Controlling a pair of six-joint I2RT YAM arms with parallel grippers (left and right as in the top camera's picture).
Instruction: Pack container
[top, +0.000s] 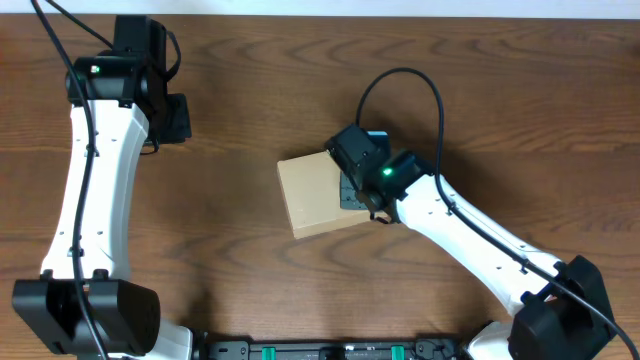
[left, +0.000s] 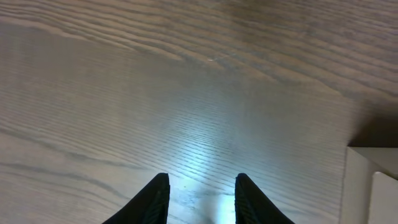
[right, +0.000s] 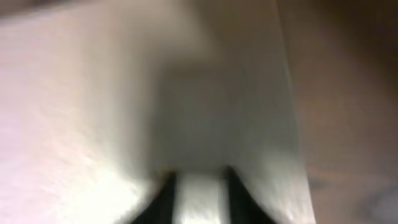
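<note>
The container (top: 312, 195) is a tan cardboard box lying near the table's middle, its flap lid down. My right gripper (top: 352, 190) hovers over the box's right edge. In the blurred right wrist view its fingertips (right: 198, 177) stand a little apart, with the box's pale top (right: 124, 93) showing between and beyond them; they hold nothing. My left gripper (top: 180, 118) is far off at the upper left over bare wood. Its jaws (left: 200, 180) are open with only tabletop between them.
The wooden table (top: 230, 270) stretches around the box. A pale tan boxy corner (left: 373, 186) shows at the lower right edge of the left wrist view. A black rail with green clips (top: 330, 350) runs along the front edge, and the right arm's cable (top: 420, 80) loops above the box.
</note>
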